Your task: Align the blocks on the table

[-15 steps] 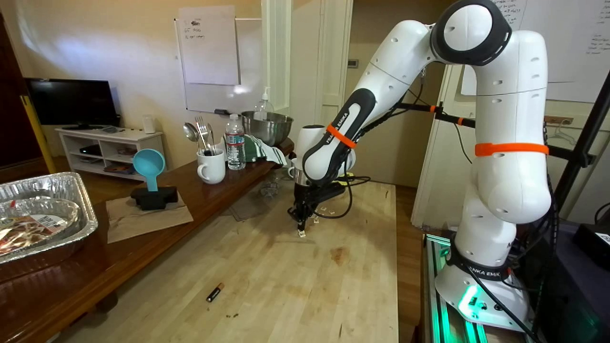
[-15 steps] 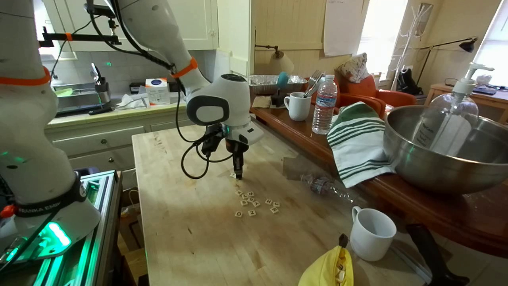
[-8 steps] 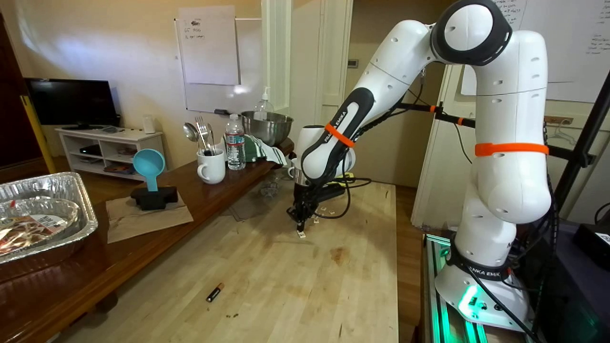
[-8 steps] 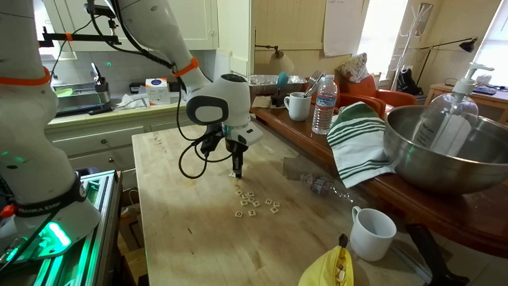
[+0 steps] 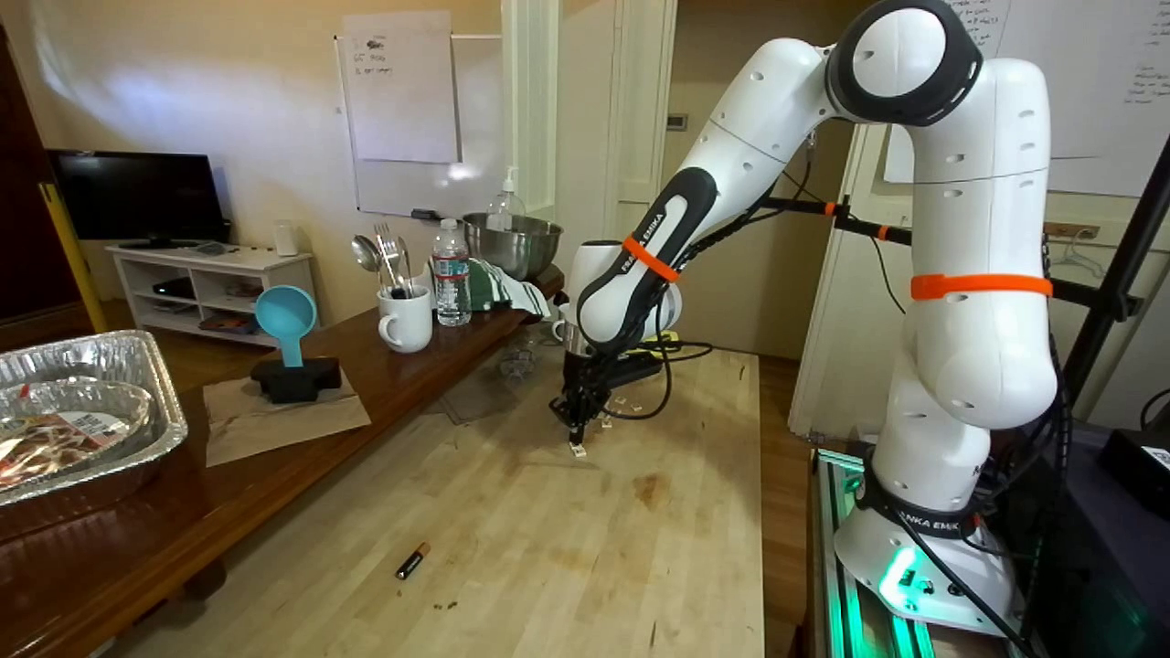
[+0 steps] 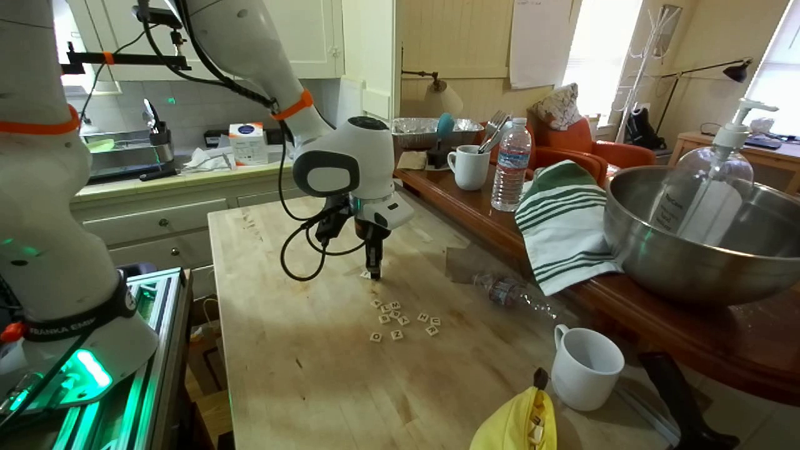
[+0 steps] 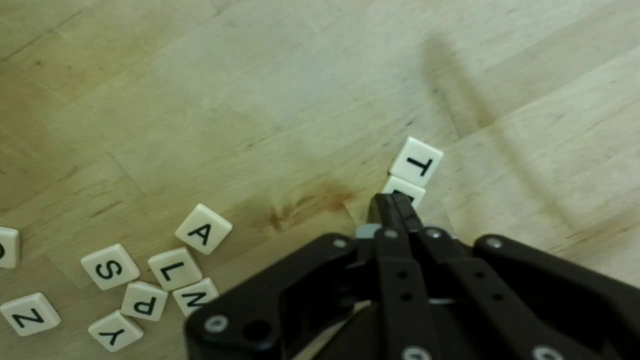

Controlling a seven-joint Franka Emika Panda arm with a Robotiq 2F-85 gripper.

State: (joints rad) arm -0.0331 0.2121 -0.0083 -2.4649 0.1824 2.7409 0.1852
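1. I counted ten letter blocks [image 7: 204, 232] on my wrist view, one of them cut off by the edge at nine o'clock.
2. My gripper [image 7: 393, 196] had its two fingers [image 7: 384, 207] pressed together, covering part of a half-hidden block [image 7: 407, 186]; whether they touched it, I couldn't tell.
3. One T block [image 7: 416, 161] lay at one o'clock from the tips, edge to edge with that neighbour; the other eight sat between eight and nine.
4. In an exterior view I had two white mugs [image 6: 584, 381], two water bottles [image 6: 511, 169], one steel bowl [image 6: 675, 275] and one yellow pouch [image 6: 509, 425], the pouch between four and five o'clock from the gripper.
5. One battery [image 5: 411, 561] lay at its eight o'clock in an exterior view.
6. The table [image 6: 337, 394] was pale planking, stained in patches; a darker brown counter [image 5: 388, 379] ran alongside.
7. Beyond, I saw one television [image 5: 137, 196] and white cabinets [image 6: 300, 37].
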